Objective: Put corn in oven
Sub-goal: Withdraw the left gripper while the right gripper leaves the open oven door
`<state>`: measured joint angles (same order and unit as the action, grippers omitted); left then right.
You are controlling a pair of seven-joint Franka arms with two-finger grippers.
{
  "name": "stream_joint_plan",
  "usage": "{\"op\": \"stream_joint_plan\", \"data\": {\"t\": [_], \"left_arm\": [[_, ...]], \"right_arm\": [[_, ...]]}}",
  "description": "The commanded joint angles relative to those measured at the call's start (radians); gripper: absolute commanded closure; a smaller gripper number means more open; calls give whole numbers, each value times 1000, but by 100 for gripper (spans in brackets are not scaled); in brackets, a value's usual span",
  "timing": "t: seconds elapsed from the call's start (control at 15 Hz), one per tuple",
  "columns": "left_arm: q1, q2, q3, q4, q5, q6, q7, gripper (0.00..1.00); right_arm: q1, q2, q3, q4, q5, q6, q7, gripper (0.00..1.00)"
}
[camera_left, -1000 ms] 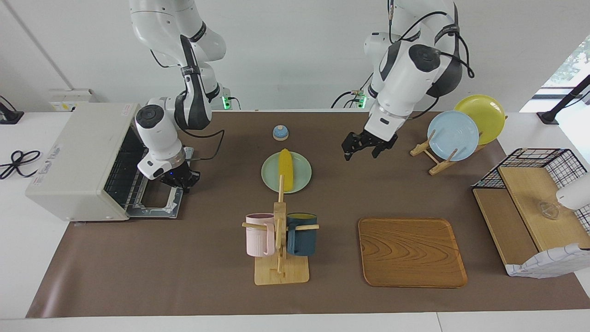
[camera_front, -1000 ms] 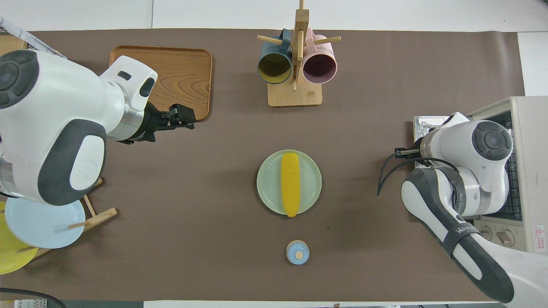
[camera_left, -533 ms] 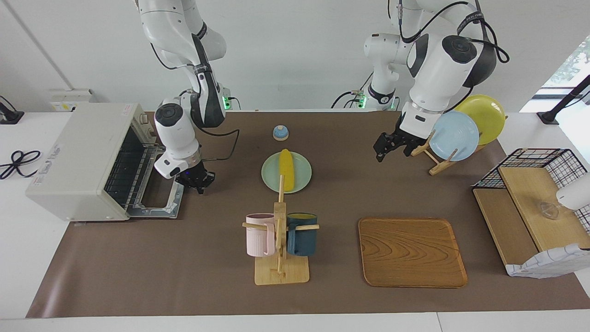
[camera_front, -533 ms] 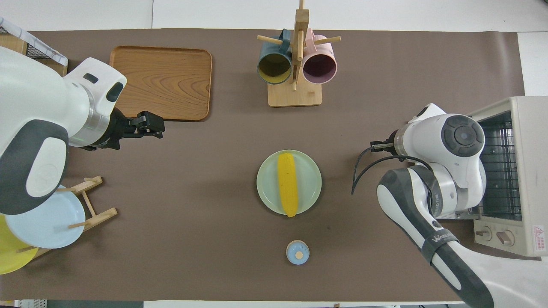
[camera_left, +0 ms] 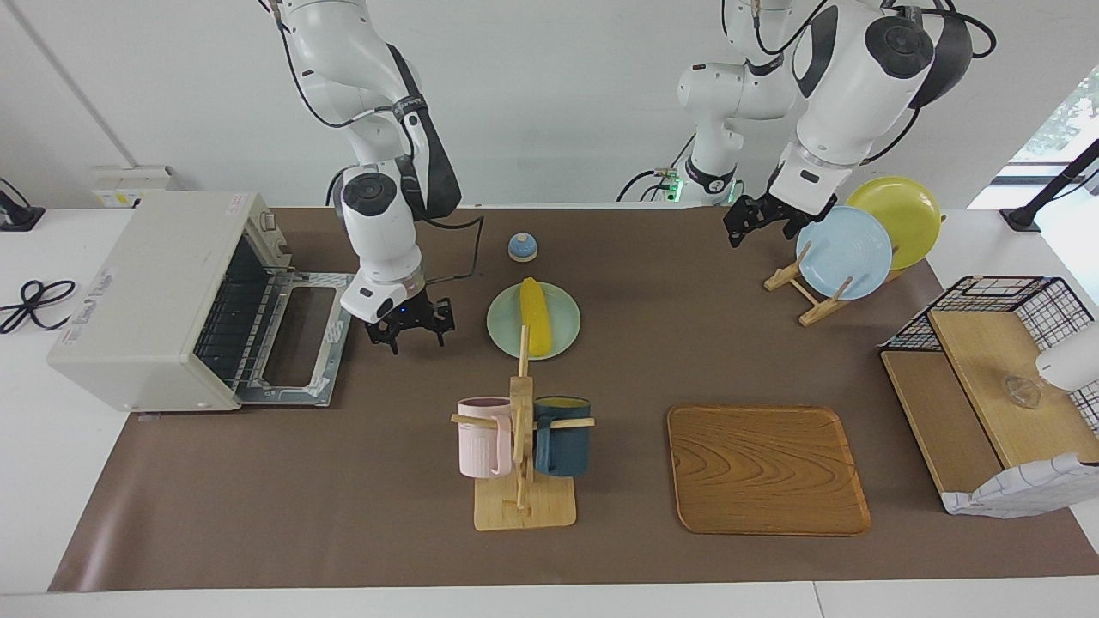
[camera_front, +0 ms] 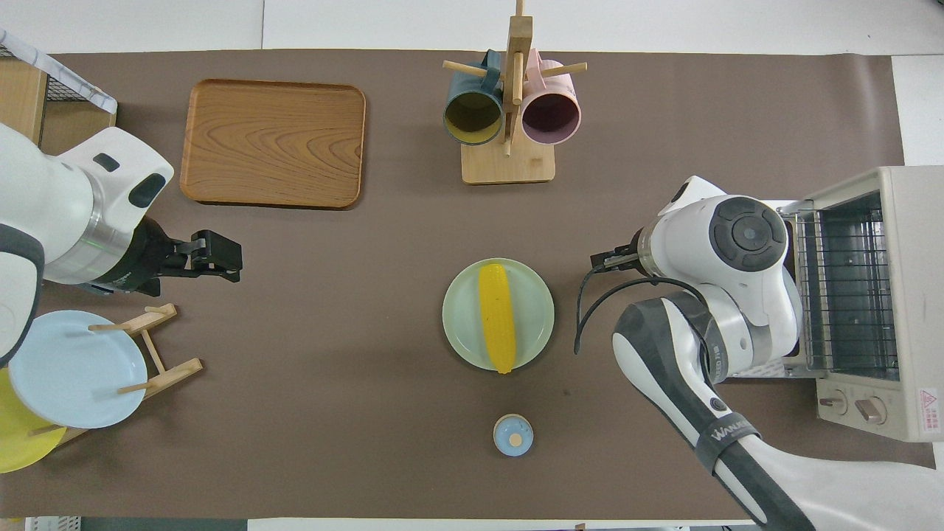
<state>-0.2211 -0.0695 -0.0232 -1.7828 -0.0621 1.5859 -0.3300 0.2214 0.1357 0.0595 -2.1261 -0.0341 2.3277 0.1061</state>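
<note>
Yellow husked corn cob (camera_left: 533,316) lying untouched on pale green round plate (camera_left: 562,341), off-white toaster oven (camera_left: 154,296) door already dropped open; right gripper (camera_left: 409,324) hovering spread-fingered between, left gripper (camera_left: 759,220) waiting released.

Your surface (camera_left: 343,481) carries the oven (camera_left: 163,300), a green plate (camera_left: 506,330), a blue bell (camera_left: 522,247), a mug stand (camera_left: 524,506), a wooden tray (camera_left: 767,468) and a plate rack (camera_left: 807,296).
</note>
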Motion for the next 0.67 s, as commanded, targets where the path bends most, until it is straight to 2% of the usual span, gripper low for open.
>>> {"op": "stream_joint_plan", "data": {"t": [0.0,0.07,0.2,0.33,0.4,0.47,0.6], "left_arm": [[72,-3,-58,-1,16,-11,54,0],[90,5,-66,-1,16,0,89,0],[104,13,-64,0,16,34,182,0],[106,34,-57,25,13,30,184,0],[106,48,-58,72,8,8,183,0],[106,54,-55,122,4,-39,183,0],[104,83,-53,201,5,-118,183,0]], "right_arm": [[42,30,3,156,-12,-170,38,0],[94,42,3,220,-10,-232,122,0],[183,120,3,369,-24,-318,286,0],[275,247,3,559,-39,-417,375,0],[318,315,3,642,-49,-453,436,0],[346,365,3,681,-65,-458,498,0],[398,406,3,695,-90,-439,550,0]]}}
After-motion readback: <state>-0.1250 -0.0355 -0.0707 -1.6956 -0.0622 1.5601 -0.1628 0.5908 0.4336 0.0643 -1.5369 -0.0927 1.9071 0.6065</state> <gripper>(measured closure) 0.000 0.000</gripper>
